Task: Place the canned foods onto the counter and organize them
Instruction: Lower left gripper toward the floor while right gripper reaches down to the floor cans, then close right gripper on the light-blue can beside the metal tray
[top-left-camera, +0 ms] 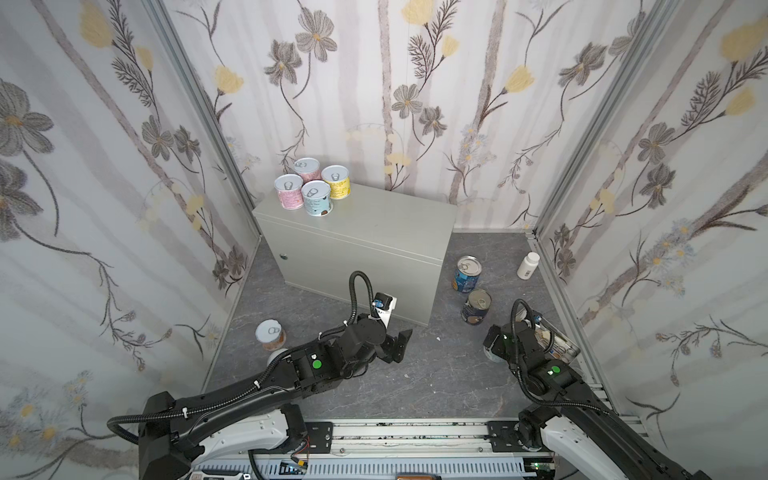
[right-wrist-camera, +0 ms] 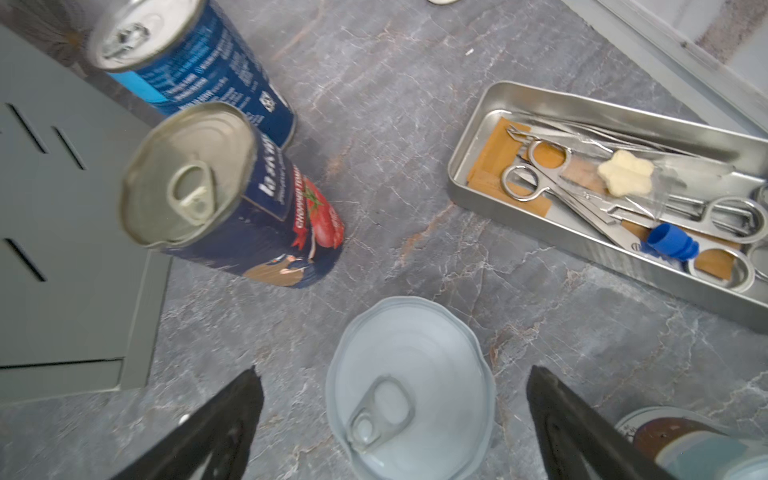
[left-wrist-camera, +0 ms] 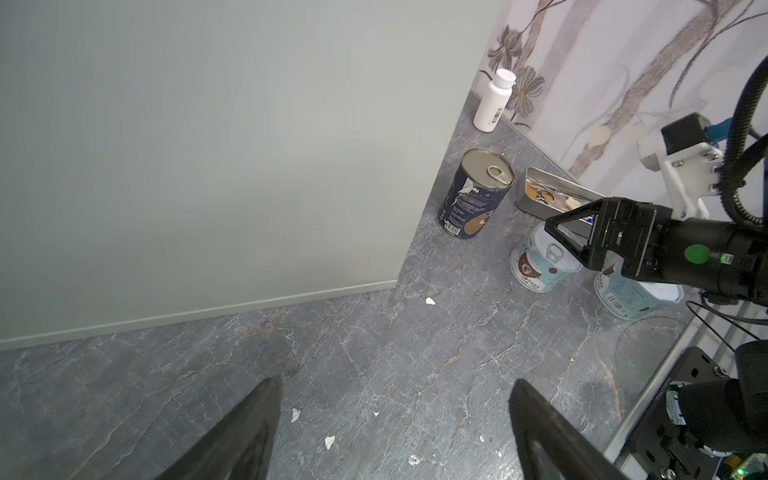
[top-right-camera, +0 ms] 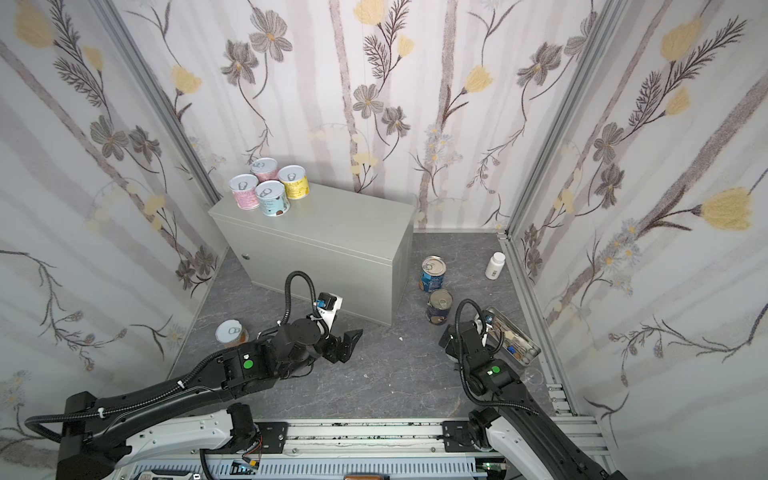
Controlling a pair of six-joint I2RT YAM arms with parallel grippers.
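Several short pastel cans, among them a pink one (top-left-camera: pixel 289 197), a yellow one (top-left-camera: pixel 336 187) and a pale blue one (top-left-camera: pixel 316 203), stand clustered on the far left corner of the light-grey counter (top-left-camera: pixel 374 220). My left gripper (top-left-camera: pixel 399 340) hovers open over bare floor in front of the counter, with nothing between its fingers (left-wrist-camera: pixel 266 415). My right gripper (right-wrist-camera: pixel 395 374) is open, its fingers still above and short of a pale blue can (right-wrist-camera: pixel 411 399) standing on the floor. A tall blue can (top-left-camera: pixel 466 274) and a navy can (top-left-camera: pixel 476 307) stand right of the counter. Another short can (top-left-camera: pixel 270 334) stands on the floor at the left.
A white pill bottle (top-left-camera: pixel 528 266) stands by the right wall. An open metal tin (right-wrist-camera: pixel 582 108) with scissors lies on the floor beside the right gripper. A second pale blue can (left-wrist-camera: pixel 631 295) sits under the right arm. Patterned walls enclose three sides.
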